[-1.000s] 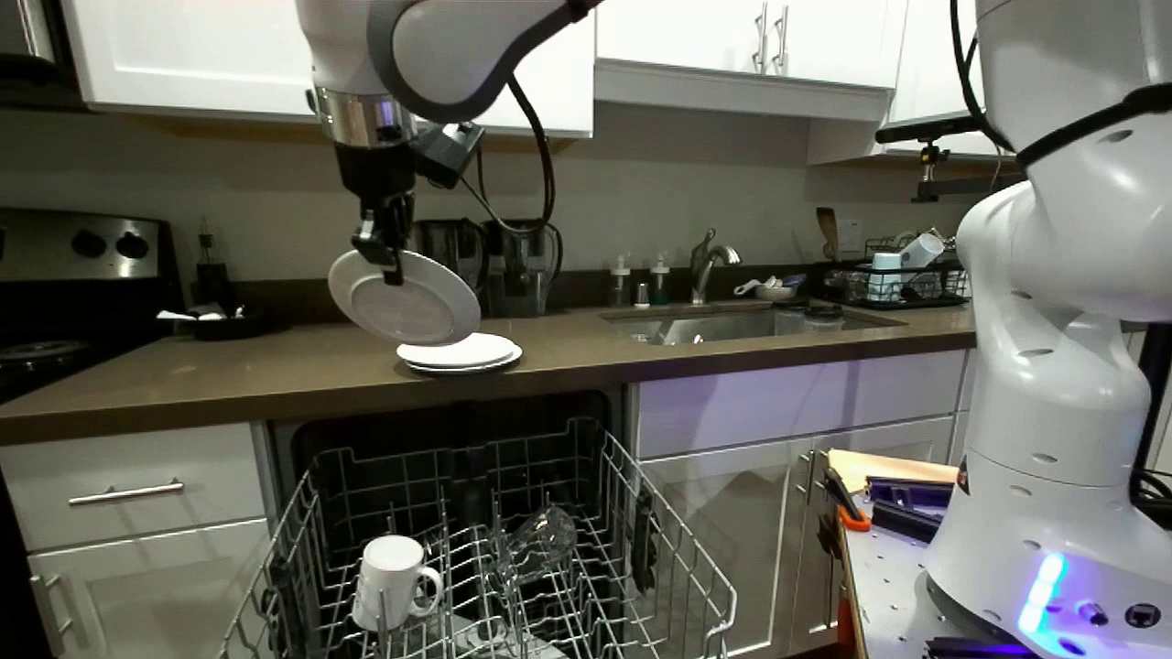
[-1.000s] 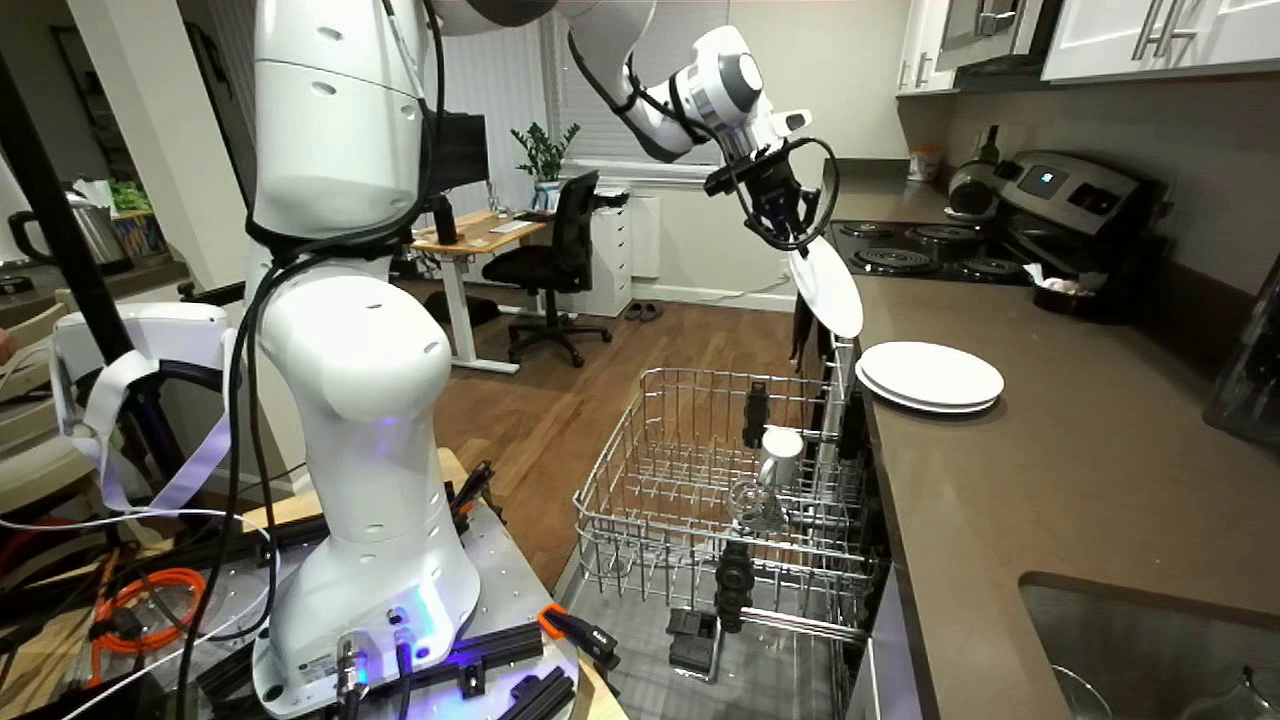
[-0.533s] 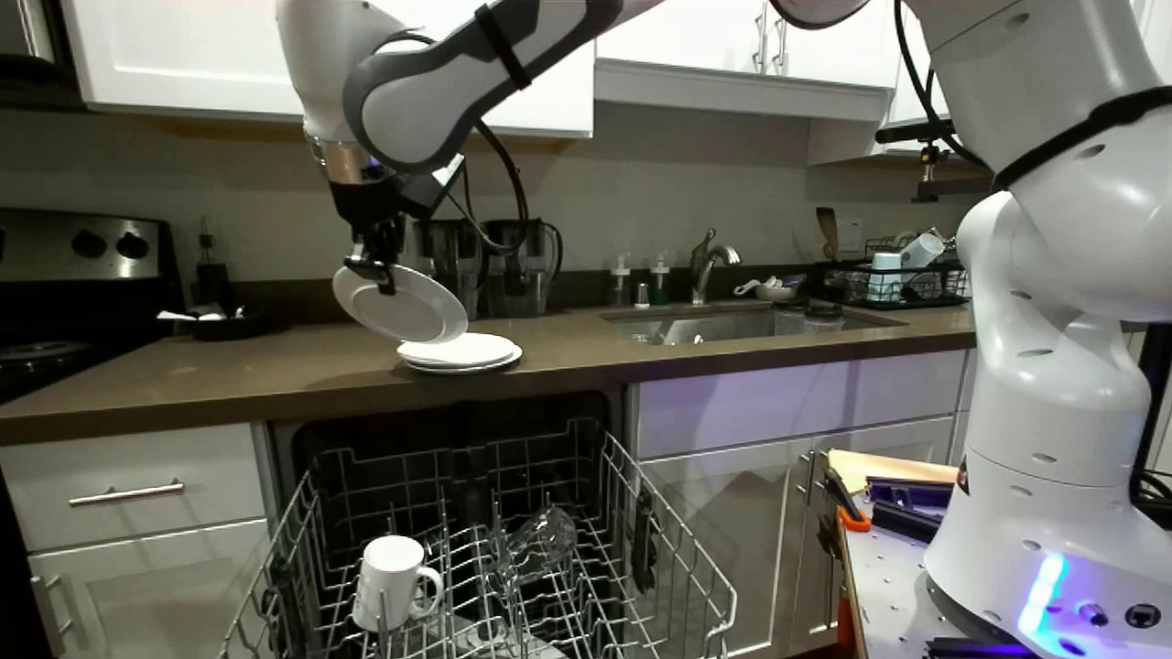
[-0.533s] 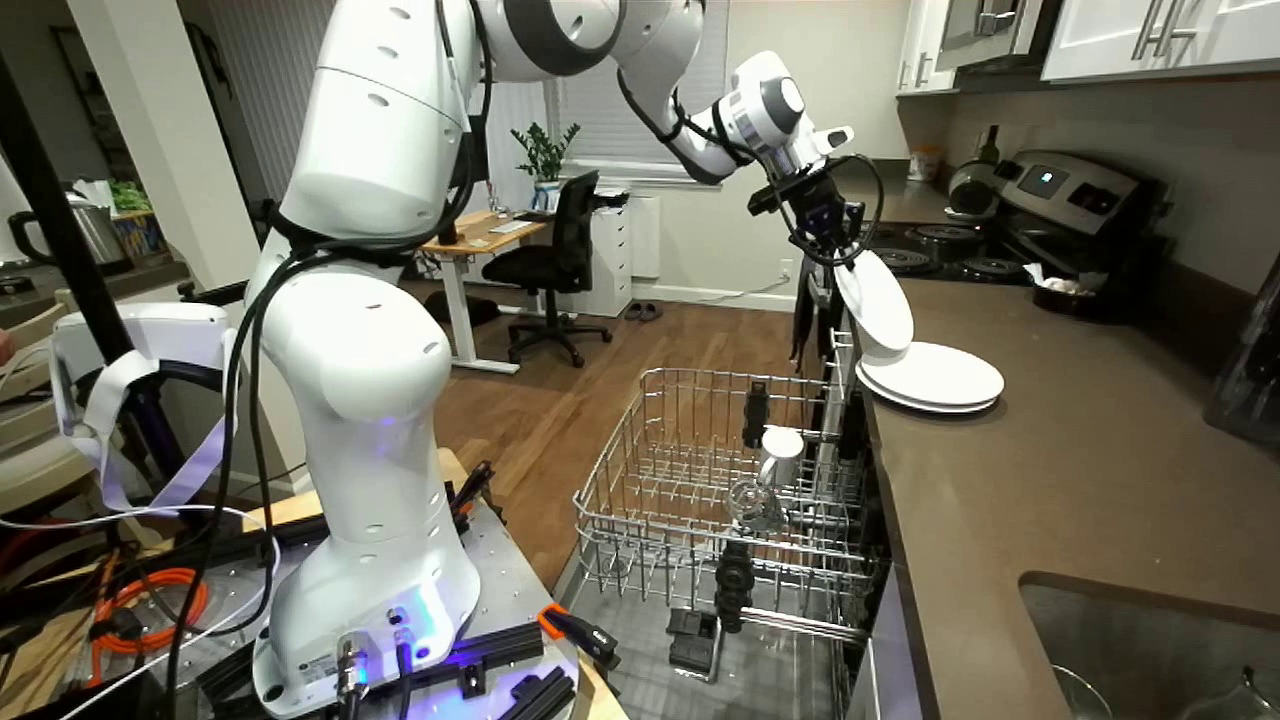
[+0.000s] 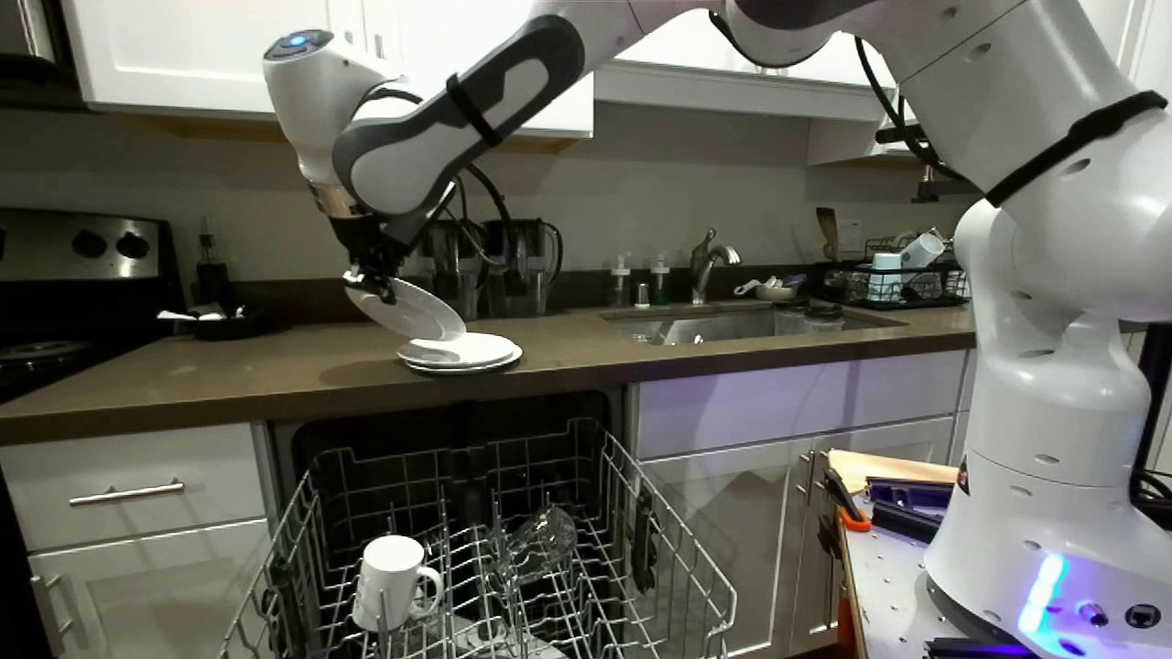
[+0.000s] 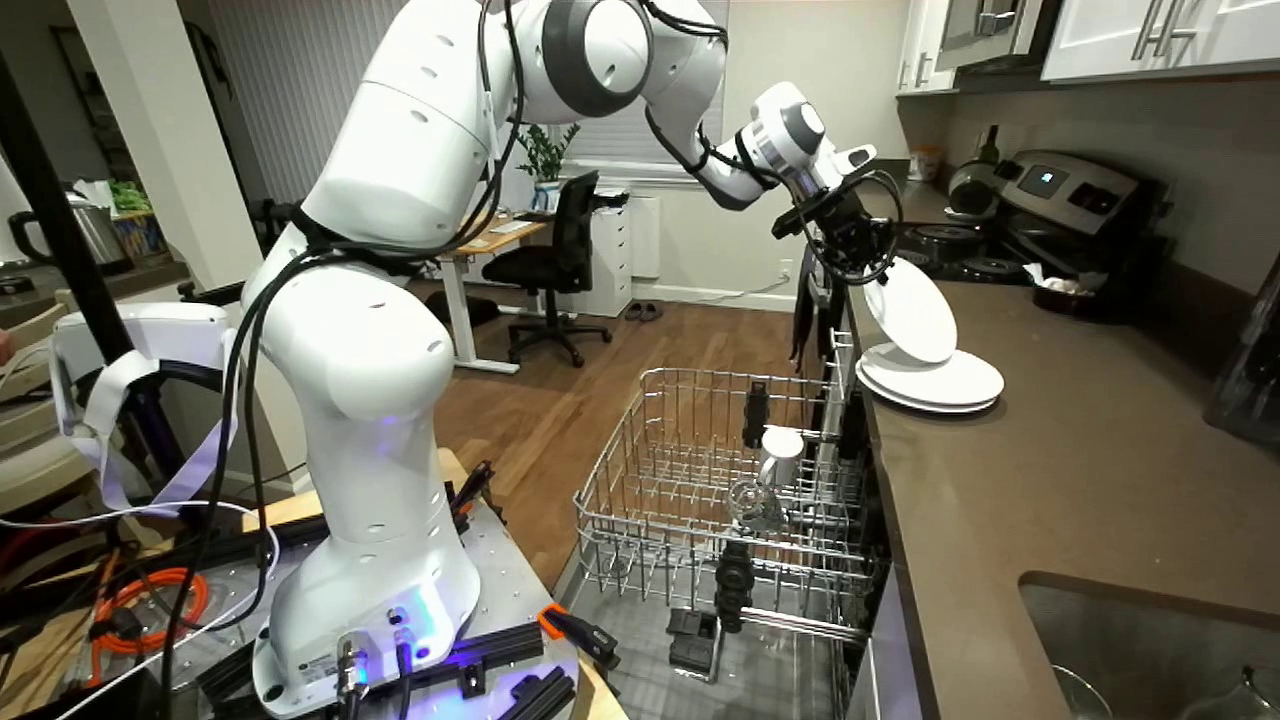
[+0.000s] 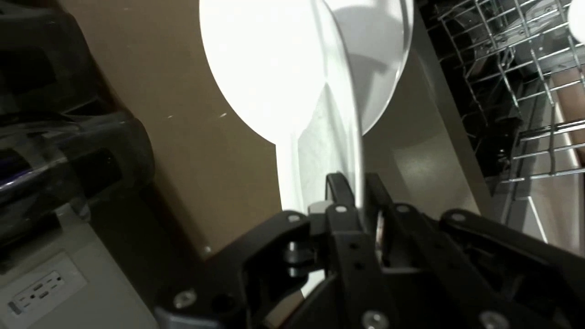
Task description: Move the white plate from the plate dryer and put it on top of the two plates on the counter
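Left of centre in an exterior view, the gripper [image 5: 383,289] pinches a tilted white plate [image 5: 417,311] by its rim, the low edge over the two plates [image 5: 480,352] on the brown counter [image 5: 247,371], touching or not I can't tell.

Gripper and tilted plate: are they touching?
Touching: the wrist view shows the gripper clamped on the tilted plate, a finger each side of its rim.

wooden floor [image 6: 570,410], black chair [image 6: 575,235], pale wall [image 6: 825,70]
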`<state>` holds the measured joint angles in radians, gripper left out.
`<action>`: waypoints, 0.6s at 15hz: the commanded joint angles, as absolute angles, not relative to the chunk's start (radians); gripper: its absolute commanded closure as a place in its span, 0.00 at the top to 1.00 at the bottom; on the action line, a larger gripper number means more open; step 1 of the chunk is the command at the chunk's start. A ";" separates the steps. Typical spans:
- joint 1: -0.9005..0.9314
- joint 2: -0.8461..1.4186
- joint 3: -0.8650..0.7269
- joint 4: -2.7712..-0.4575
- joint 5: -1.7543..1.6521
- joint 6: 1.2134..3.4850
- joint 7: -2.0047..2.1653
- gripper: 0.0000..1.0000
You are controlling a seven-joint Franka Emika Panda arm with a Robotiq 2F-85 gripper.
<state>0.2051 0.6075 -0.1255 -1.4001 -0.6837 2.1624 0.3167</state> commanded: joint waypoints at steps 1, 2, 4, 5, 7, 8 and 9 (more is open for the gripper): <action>0.248 0.648 -0.172 -1.326 -0.765 2.102 0.423 0.05; 0.257 0.653 -0.179 -1.323 -0.787 2.087 0.452 0.05; 0.267 0.655 -0.182 -1.324 -0.814 2.046 0.496 0.05; 0.271 0.652 -0.182 -1.332 -0.828 2.027 0.518 0.05; 0.272 0.644 -0.174 -1.351 -0.847 1.992 0.554 0.05; 0.271 0.641 -0.170 -1.358 -0.847 1.972 0.565 0.05; 0.270 0.641 -0.168 -1.362 -0.847 1.954 0.574 0.05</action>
<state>0.2598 0.6468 -0.1636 -1.3617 -0.8054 2.0128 0.5244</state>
